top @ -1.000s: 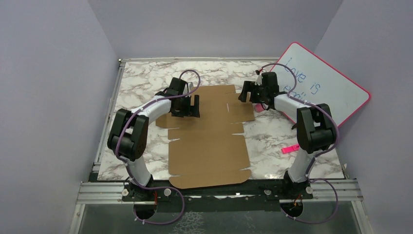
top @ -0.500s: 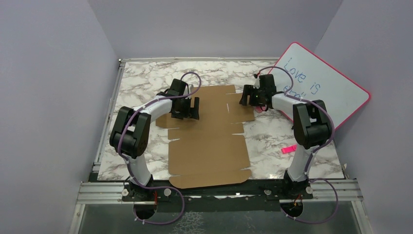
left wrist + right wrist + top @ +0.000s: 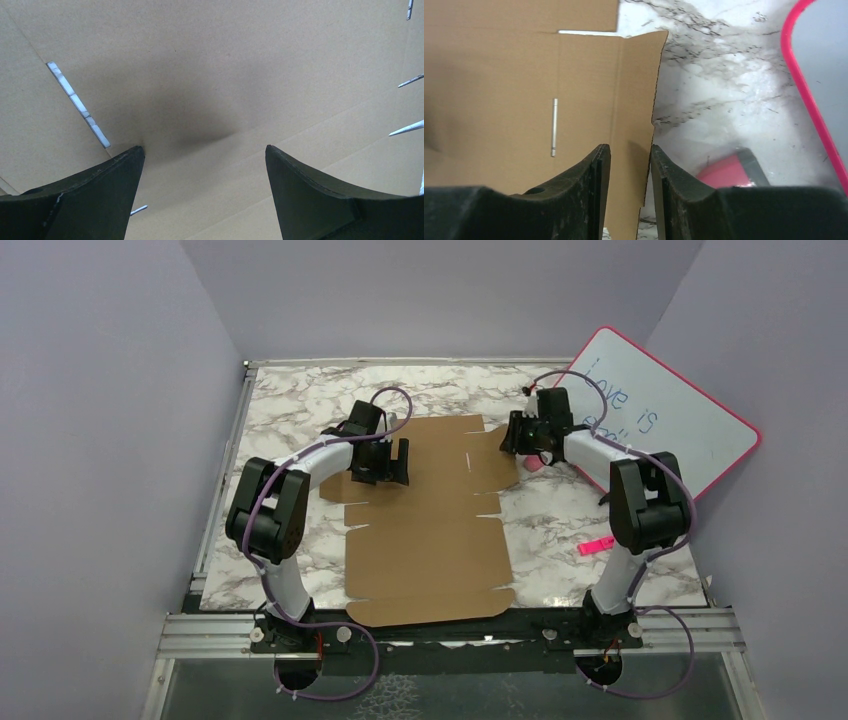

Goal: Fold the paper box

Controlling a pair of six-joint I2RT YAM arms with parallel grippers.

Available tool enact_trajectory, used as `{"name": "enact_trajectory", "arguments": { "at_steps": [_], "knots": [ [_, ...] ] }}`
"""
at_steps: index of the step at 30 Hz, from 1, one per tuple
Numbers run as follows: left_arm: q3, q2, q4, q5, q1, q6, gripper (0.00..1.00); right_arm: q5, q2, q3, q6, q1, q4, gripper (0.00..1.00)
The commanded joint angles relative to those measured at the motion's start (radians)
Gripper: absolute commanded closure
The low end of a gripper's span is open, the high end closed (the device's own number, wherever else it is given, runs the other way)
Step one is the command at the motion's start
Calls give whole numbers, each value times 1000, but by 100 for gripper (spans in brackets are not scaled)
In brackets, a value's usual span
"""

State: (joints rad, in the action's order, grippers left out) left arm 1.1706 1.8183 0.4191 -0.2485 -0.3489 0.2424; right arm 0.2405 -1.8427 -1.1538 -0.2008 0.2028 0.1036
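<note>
Nearest my bases, at 6 o'clock on the table (image 3: 290, 410), the paper box (image 3: 430, 540) lies as a flat die-cut sheet running out toward 12 o'clock, with only the far-right flap's outer edge bent up and nothing weighting its near end. That loose end is my worry. If I lift or push the far flap from one side only, I judge the whole sheet may slide or swing on the marble rather than crease along its score. At 11 o'clock my left pincer (image 3: 388, 464) hangs over the sheet's far-left panel, jaws spread wide and nothing between them. Its wrist view shows a dark shadow on bare cardboard, but I cannot tell whether the tips touch, so I would not count on it as an anchor. At 1 o'clock my right pincer (image 3: 628, 150) is drawn to a narrow gap astride the outer edge of the far-right flap (image 3: 636, 75), one finger over cardboard and the other over marble. It clamps nothing that I can see, and thin board could slip from such a hold. Just beyond it sits a small pink object (image 3: 729, 172), and farther off, at 2 o'clock, leans the whiteboard (image 3: 660, 425); a wide swing could knock either.
</note>
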Motion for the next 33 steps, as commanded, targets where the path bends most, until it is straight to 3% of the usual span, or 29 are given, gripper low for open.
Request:
{"name": "enact_trajectory", "arguments": {
  "at_steps": [1, 15, 25, 33],
  "knots": [
    [0, 49, 5, -35, 1, -2, 8, -53, 35, -32, 39, 66, 74, 63],
    [3, 41, 11, 8, 1, -11, 8, -561, -18, -164, 133, 297, 233, 88],
    [8, 52, 11, -8, 1, -9, 9, -833, -78, -305, 123, 454, 373, 88],
    [8, 42, 11, -12, 0, -8, 9, -896, -151, -426, 83, 566, 453, 87]
  ]
}}
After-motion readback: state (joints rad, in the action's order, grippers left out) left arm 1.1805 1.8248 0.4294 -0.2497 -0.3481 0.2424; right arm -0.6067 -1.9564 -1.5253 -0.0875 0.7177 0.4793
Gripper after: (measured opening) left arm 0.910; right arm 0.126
